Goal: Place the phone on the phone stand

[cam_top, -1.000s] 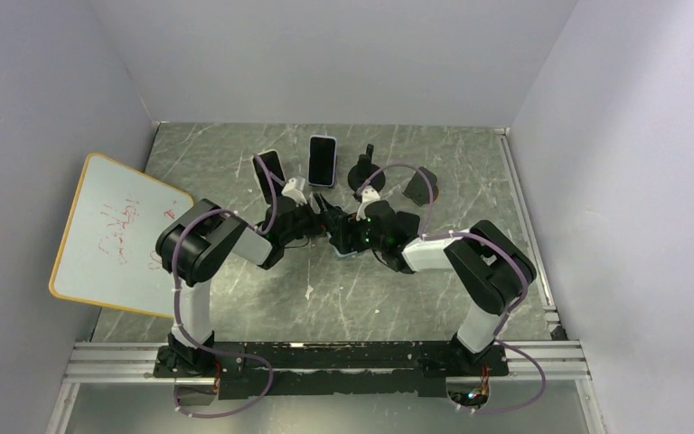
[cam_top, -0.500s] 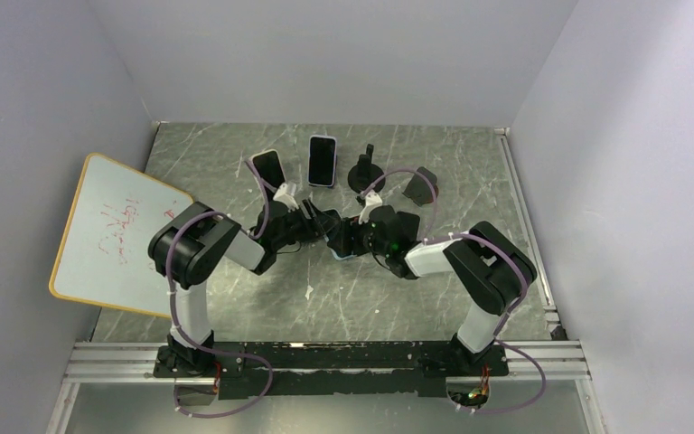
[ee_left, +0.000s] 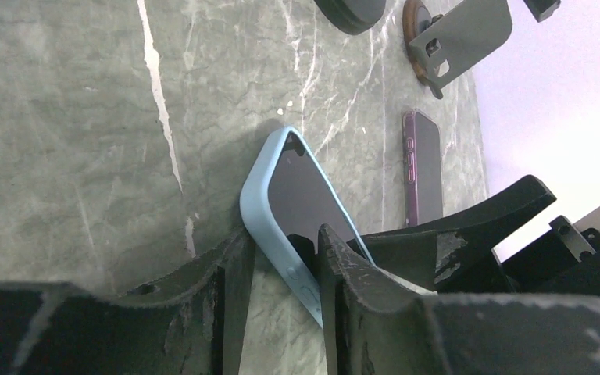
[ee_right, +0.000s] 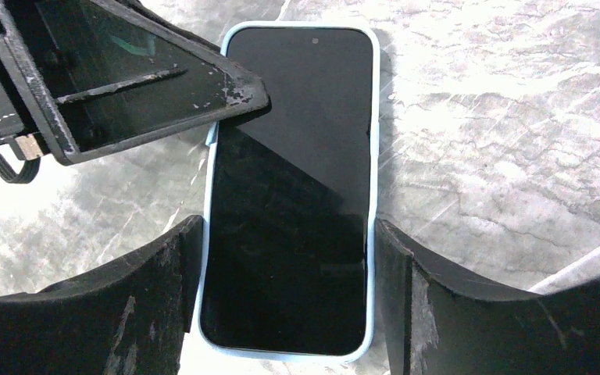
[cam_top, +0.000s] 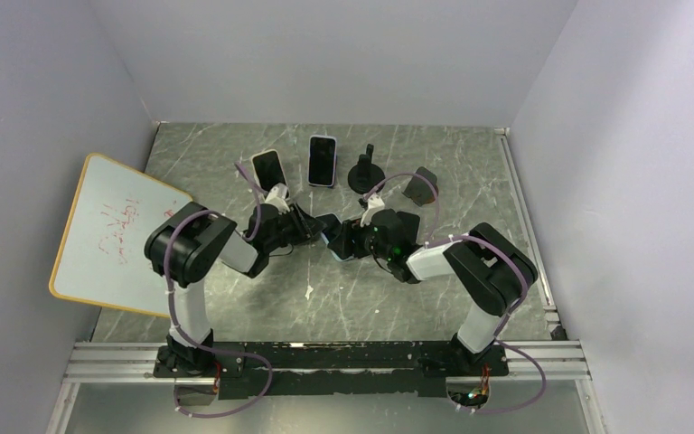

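Note:
A phone (cam_top: 335, 245) in a light-blue case with a dark screen sits between both grippers at the table's middle. In the left wrist view the phone (ee_left: 301, 191) tilts, one end raised off the marble. My right gripper (ee_right: 289, 234) is shut across the phone (ee_right: 297, 180), a finger against each long side. My left gripper (ee_left: 281, 238) is closing around one long edge, one fingertip (ee_left: 234, 258) by the case back and the other by the screen. A black round phone stand (cam_top: 364, 172) and a grey-plate stand (cam_top: 420, 187) are behind, both empty.
Two more phones (cam_top: 268, 167) (cam_top: 323, 160) lie flat at the back of the table. A purple-cased phone (ee_left: 423, 164) lies beyond the blue one. A whiteboard (cam_top: 113, 235) with red writing leans at the left wall. Grey walls close in the table.
The left gripper's jaws are closing from wide open around the phone's edge, and that arm has drawn slightly left. The right gripper has kept its hold and barely moved.

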You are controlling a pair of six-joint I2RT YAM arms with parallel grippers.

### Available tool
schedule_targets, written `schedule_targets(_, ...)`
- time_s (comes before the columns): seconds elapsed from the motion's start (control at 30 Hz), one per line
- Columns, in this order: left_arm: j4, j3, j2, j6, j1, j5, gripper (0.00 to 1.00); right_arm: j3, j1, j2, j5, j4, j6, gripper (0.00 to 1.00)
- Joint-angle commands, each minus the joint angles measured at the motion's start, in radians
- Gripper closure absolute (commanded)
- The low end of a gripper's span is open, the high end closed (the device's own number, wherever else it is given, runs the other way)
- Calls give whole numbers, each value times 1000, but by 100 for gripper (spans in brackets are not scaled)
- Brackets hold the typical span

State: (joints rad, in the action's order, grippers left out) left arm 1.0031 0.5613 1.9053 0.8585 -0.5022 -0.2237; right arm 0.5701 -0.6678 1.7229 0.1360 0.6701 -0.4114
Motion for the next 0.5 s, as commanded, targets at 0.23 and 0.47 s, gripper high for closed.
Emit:
schedule_targets(0.23, 276, -26, 160, 128, 11, -98, 62, -51, -10, 27, 20, -140, -19, 46)
schedule_targets(0.47, 376, -16, 183, 131, 27, -188, 95, -53, -9, 24, 55, -117, -14, 42)
